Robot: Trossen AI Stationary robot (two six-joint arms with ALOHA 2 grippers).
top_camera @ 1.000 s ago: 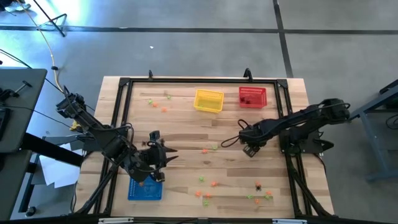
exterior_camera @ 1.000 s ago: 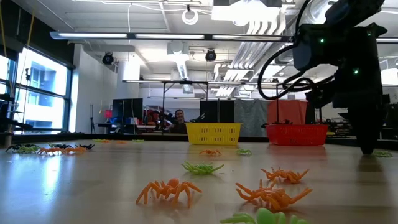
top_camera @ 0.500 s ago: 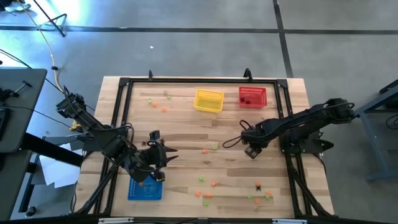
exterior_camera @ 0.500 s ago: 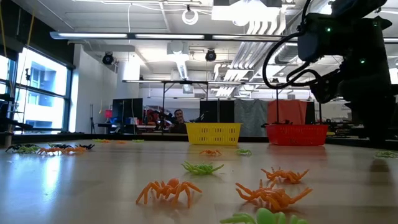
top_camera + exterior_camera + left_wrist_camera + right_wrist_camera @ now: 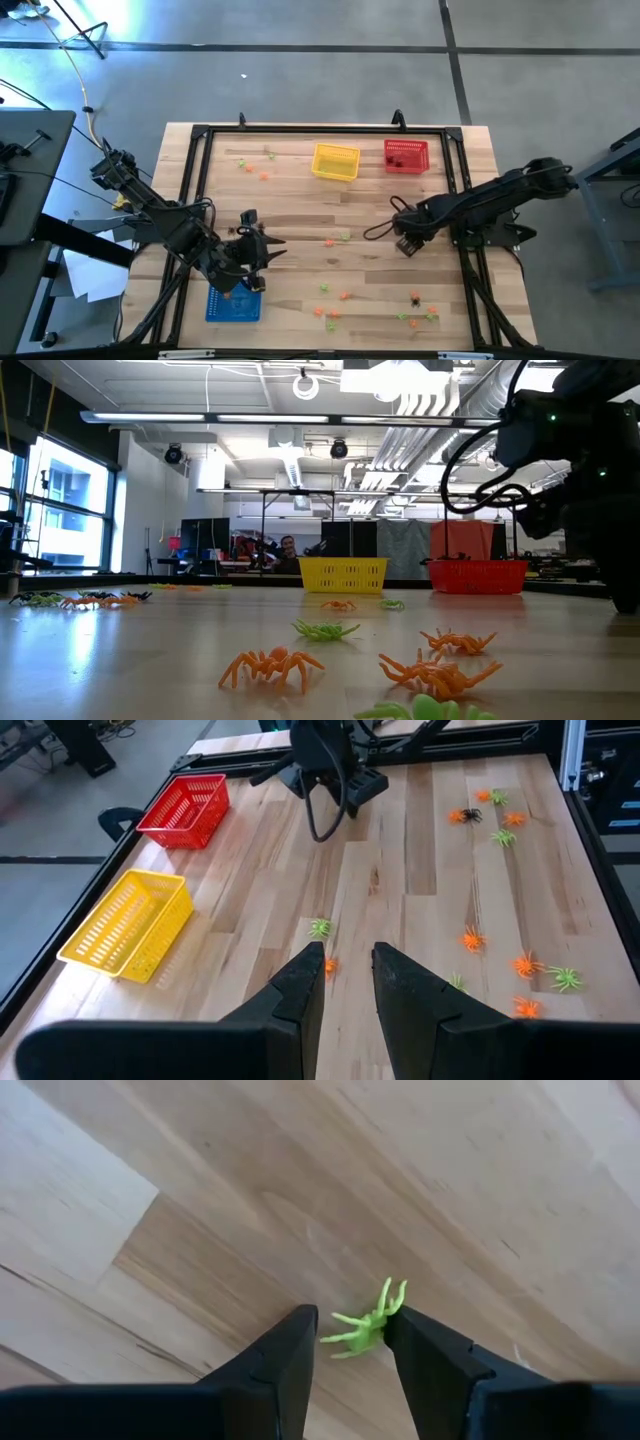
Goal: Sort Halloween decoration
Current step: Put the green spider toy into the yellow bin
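Where the target spider is: a light green spider (image 5: 365, 1325) lies between the right gripper's (image 5: 348, 1342) fingers, on the wood, right of centre in the high view.
Right gripper: around that spider, not yet closed on it.
Change: over the last second the right gripper (image 5: 405, 243) has drifted slightly rightward and downward in the high view, and in the low view its arm has swung toward the right edge.
Meaning: one pick looks under way and the carry has not begun; which basket takes green is not yet plain.
Loose spiders: many still lie on the table (image 5: 300, 215), thickest at lower right (image 5: 415, 305).
Yellow basket (image 5: 335, 162): looks empty.
Red basket (image 5: 405, 155): small dark pieces inside.
Blue basket (image 5: 232, 303): lower left, contents unclear.
Left gripper (image 5: 348, 970): unchanged above the blue basket, fingers slightly apart, empty.
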